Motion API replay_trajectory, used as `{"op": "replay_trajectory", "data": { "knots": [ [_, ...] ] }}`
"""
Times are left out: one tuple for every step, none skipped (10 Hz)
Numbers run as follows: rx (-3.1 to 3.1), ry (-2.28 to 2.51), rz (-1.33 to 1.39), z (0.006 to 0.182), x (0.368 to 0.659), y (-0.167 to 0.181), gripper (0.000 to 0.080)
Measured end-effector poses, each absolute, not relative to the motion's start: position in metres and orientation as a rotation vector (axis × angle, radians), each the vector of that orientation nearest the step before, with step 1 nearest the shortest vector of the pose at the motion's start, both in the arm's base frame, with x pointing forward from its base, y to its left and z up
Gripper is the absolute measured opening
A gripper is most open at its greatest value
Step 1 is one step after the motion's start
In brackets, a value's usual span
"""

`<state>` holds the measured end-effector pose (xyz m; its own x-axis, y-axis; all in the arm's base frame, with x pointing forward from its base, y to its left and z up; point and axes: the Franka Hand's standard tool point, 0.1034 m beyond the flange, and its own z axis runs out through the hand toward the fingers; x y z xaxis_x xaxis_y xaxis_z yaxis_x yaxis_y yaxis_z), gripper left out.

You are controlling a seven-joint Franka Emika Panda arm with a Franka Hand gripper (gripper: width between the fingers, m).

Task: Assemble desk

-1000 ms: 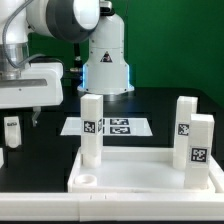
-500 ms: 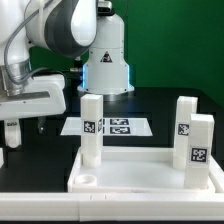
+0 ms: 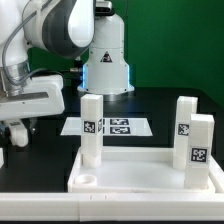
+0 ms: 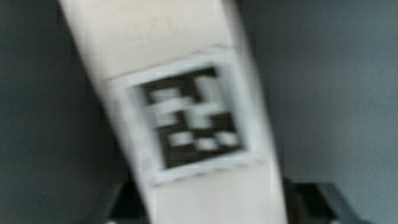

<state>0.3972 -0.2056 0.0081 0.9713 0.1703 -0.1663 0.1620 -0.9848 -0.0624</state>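
The white desk panel (image 3: 135,172) lies at the front of the table with a round hole in its near corner. Three white tagged legs stand on it: one on the exterior view's left (image 3: 91,125) and two on its right (image 3: 185,120) (image 3: 200,142). My gripper (image 3: 18,133) is low at the exterior view's left, off the panel. In the wrist view a fourth leg (image 4: 187,110) with a black-and-white tag fills the picture. It runs between my gripper's (image 4: 214,208) dark fingers (image 4: 121,205), which sit against both its sides.
The marker board (image 3: 115,127) lies flat behind the panel. The robot's white base (image 3: 105,65) stands at the back. A small white piece (image 3: 2,158) shows at the exterior view's left edge. The table's front edge runs just before the panel.
My gripper has moved slightly toward the exterior view's right and down over the loose leg that stood there. The leg now sits between the fingers. The panel and its three legs have not moved.
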Motion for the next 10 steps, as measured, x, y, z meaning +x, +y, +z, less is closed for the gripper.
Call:
{"op": "replay_trajectory", "data": {
  "knots": [
    [-3.066, -0.302, 0.265, 0.008, 0.398, -0.205, 0.0284],
    [-3.045, -0.508, 0.259, 0.013, 0.406, -0.195, 0.0284],
    [-3.031, -0.681, 0.233, 0.02, 0.418, -0.171, 0.0284],
    [-3.024, -0.841, 0.204, 0.022, 0.422, -0.152, 0.0284],
    [-3.007, -0.913, 0.202, 0.023, 0.419, -0.155, 0.0284],
    [-2.984, -0.983, 0.21, 0.022, 0.418, -0.16, 0.0284],
    [-2.953, -1.068, 0.216, 0.022, 0.418, -0.16, 0.0284],
    [-2.908, -1.177, 0.222, 0.022, 0.417, -0.162, 0.0284],
    [-2.875, -1.263, 0.221, 0.023, 0.417, -0.161, 0.0284],
    [-2.735, -1.563, 0.181, 0.028, 0.417, -0.141, 0.0284]
  ]
}}
